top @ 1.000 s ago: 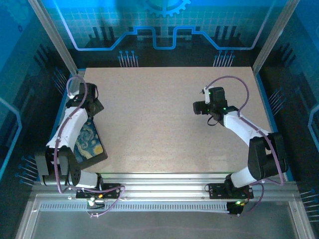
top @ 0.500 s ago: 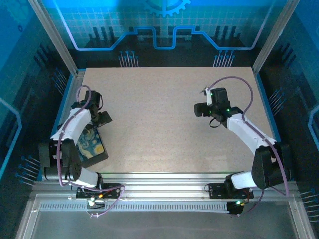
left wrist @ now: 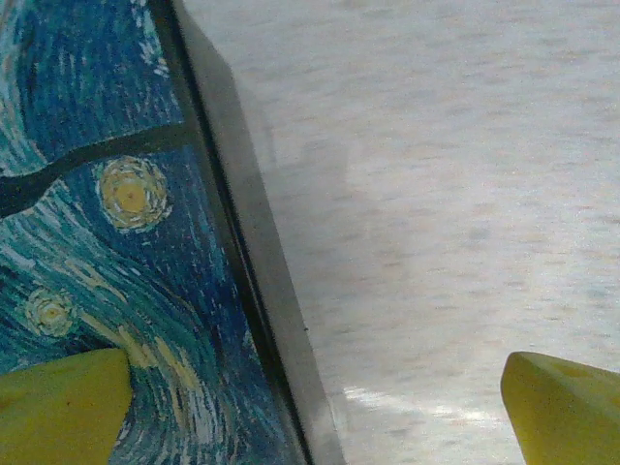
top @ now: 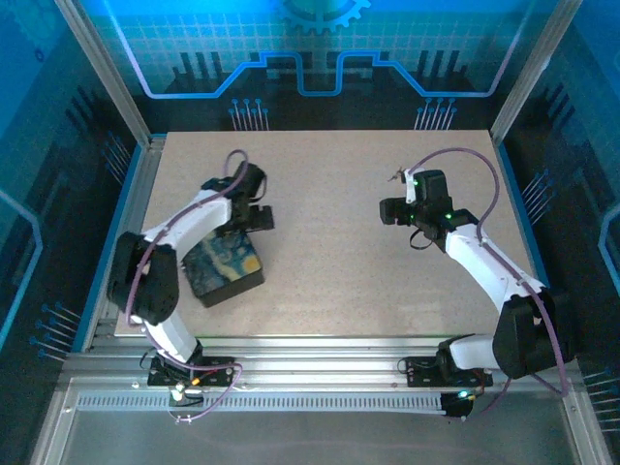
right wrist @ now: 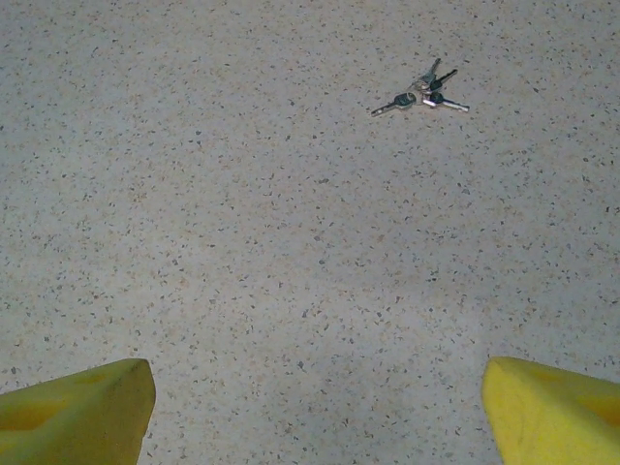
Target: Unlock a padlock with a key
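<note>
we are hovering our right jaws, wide open and empty, with the dark spiky metal key (right wrist: 421, 94) lying ahead and slightly right on the speckled beige surface (right wrist: 242, 252).

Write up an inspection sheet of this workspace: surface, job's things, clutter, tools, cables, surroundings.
Surface: speckled beige table, flat, no spills seen.
Job's things: key, part of a small bunch, lying flat on the table ahead of the right tool.
Clutter: black box with blue-and-yellow painted lid, on the table's left part, turned askew.
Tools: left tool open, one finger over the box lid, the other over the table; right tool open, holding nothing, above bare table.
Cables: purple cables loop along both arms.
Surroundings: blue-lit panels, metal frame posts, grooved rail at the near edge.
</note>
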Motion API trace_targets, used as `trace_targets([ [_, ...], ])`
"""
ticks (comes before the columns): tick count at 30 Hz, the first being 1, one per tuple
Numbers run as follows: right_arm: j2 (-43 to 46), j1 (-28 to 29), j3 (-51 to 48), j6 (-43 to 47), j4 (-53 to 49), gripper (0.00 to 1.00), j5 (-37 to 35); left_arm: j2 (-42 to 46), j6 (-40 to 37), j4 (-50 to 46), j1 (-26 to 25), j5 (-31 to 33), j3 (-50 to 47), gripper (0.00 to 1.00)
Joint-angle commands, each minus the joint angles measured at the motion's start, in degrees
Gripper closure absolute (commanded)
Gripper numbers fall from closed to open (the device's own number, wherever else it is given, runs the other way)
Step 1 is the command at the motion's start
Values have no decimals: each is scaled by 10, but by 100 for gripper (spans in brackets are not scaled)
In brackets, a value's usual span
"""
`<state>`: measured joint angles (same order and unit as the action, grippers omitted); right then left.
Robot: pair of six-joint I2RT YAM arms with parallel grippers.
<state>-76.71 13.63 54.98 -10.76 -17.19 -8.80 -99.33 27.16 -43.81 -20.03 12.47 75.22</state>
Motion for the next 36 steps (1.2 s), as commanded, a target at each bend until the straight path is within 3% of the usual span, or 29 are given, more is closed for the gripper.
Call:
trace_targets([
  [1, 9, -6, 3, -14, -17, 12, 17, -84, 30, 26, -69, -139, 51, 1],
  [5, 16, -5, -7, -17, -15, 12, 38, -137, 29, 1, -113, -147, 168, 1],
  [11, 28, -7, -11, -22, -27, 12, 56, -119, -31, -85, -106, -76, 280, 1],
  [14, 30, -7, -13, -24, -29, 12, 64, -74, -38, -119, -78, -31, 263, 1],
  [18, 28, -7, -14, -32, -32, 12, 80, 8, -14, -145, -29, 5, 152, 1],
  [22, 21, -5, -11, -43, -33, 12, 110, 102, -9, -124, -18, -33, 3, 1],
  [28, -2, 5, 2, -63, -35, 12, 116, 205, 21, -45, -36, -178, -137, 1],
  [33, -7, 5, 11, -81, -52, 12, 107, 174, 72, 49, -79, -242, -154, 1],
  [36, -1, 3, 16, -82, -71, 12, 102, 123, 82, 74, -107, -236, -129, 1],
])
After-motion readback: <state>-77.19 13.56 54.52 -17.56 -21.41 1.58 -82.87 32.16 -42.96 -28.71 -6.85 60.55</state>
